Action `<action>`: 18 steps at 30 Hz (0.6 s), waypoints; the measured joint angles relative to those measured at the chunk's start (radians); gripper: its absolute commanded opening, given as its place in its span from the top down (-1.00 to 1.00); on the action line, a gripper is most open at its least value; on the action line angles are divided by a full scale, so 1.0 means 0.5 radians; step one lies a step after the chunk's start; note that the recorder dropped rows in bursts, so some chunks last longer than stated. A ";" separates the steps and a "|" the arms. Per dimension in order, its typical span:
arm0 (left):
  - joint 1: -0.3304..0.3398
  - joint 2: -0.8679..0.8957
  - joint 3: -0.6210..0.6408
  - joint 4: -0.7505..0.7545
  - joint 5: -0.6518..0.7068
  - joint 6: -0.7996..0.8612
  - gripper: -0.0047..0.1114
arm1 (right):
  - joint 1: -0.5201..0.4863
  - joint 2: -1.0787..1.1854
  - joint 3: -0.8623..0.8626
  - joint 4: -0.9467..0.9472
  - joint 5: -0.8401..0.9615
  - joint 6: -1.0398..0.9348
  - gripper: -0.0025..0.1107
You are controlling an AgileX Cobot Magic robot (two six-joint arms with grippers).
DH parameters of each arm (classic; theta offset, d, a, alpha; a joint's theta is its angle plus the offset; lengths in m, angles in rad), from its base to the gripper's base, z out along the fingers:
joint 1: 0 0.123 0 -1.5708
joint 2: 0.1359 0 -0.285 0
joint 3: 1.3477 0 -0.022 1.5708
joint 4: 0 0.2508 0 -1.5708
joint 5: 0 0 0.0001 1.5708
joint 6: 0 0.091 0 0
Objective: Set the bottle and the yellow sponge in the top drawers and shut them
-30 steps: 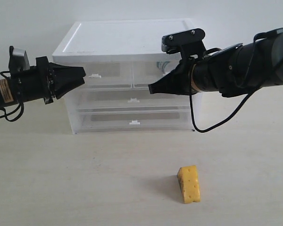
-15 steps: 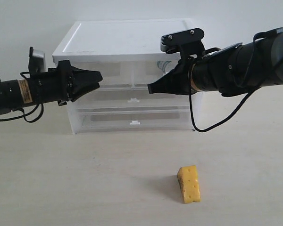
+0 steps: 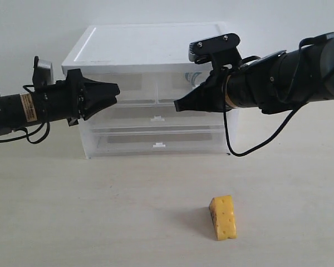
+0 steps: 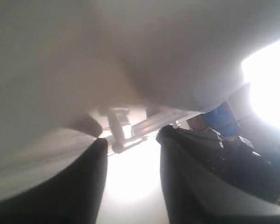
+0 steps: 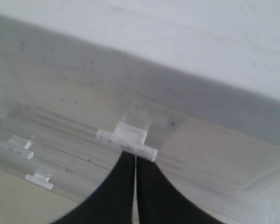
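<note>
At the top drawers (image 3: 138,90), left pincer (image 3: 116,89) and right pincer (image 3: 178,104) point inward.

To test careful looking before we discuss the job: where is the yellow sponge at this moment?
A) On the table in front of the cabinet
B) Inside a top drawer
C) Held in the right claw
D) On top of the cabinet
A: the yellow sponge lies on the table, out in front of the cabinet, with nothing holding it.
</note>
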 measured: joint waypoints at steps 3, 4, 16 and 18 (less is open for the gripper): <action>0.014 0.000 0.000 0.008 -0.015 0.034 0.29 | 0.000 0.000 0.000 0.000 -0.003 -0.008 0.96; 0.014 0.000 0.000 0.008 -0.015 0.042 0.29 | 0.000 0.000 0.000 0.000 -0.003 -0.008 0.96; -0.003 0.017 0.008 -0.057 -0.075 0.148 0.30 | 0.000 0.000 -0.005 -0.009 -0.018 -0.016 0.96; -0.007 0.017 0.008 -0.062 -0.071 0.151 0.41 | 0.000 0.000 -0.005 -0.008 -0.020 -0.016 0.96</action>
